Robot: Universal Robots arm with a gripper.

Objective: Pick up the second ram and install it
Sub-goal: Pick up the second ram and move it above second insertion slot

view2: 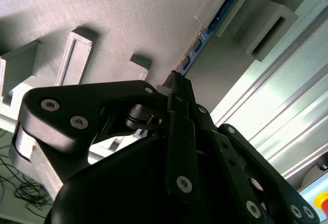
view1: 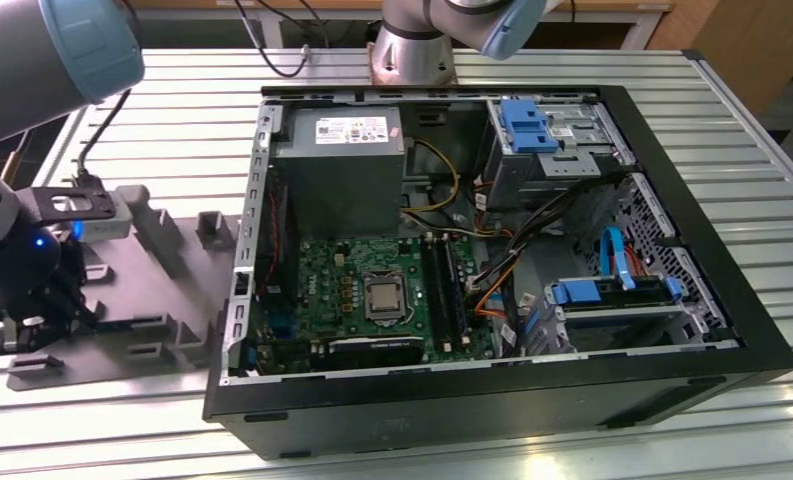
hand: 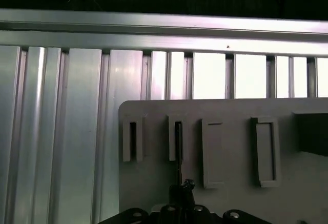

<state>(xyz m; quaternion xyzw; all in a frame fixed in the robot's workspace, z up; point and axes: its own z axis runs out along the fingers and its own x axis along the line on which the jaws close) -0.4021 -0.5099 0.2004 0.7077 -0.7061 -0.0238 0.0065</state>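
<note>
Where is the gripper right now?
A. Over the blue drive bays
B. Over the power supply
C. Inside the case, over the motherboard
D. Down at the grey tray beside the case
D: the gripper is low over the grey tray, to the exterior view's left of the case, right at the ram that stands on edge in the tray's slots.

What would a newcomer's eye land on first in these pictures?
The open black computer case lying on the slatted aluminium table, green motherboard exposed, dominates the exterior view. At the exterior view's left, the arm's black tool sits low over a grey slotted holder tray, and the second wrist view shows it right at the dark blue-green ram stick standing in a slot.
</note>
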